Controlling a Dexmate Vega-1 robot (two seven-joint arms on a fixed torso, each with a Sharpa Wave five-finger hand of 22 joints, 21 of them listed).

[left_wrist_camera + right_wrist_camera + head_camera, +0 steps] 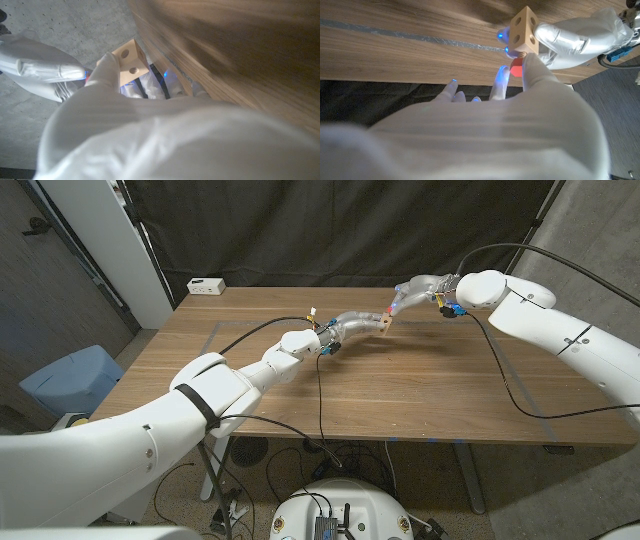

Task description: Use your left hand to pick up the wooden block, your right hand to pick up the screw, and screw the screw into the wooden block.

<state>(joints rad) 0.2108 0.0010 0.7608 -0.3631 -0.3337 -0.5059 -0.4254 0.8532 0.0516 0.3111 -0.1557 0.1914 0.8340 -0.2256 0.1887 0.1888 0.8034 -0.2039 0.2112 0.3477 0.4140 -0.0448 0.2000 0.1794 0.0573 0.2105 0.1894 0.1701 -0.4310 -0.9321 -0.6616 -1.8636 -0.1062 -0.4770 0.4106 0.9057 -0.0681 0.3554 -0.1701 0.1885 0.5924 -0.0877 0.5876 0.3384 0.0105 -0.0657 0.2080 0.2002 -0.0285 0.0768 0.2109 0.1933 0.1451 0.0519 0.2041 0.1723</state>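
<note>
At the far left of my view, a blue bin (70, 380) sits on the floor beside the worktop (400, 395), and a small white box (206, 285) rests at the worktop's far left corner. My left arm reaches in over the wood, and my left robot hand (352, 326) is raised above the surface, gripping the wooden block (384, 325) between its fingertips. From my left wrist the block (129, 63) shows pale, with round holes in its faces, pinched at my fingers (105, 67). Just to the right, my right robot hand (418, 289) comes in from the other side and meets the block. From my right wrist I see the red screw (517, 67) pinched between my fingertips (532, 65), its head just under the block (523, 29) and touching it. A strip of grey tape (410, 35) runs along the worktop beyond. Black cables (500, 370) trail across the wood on my right.
</note>
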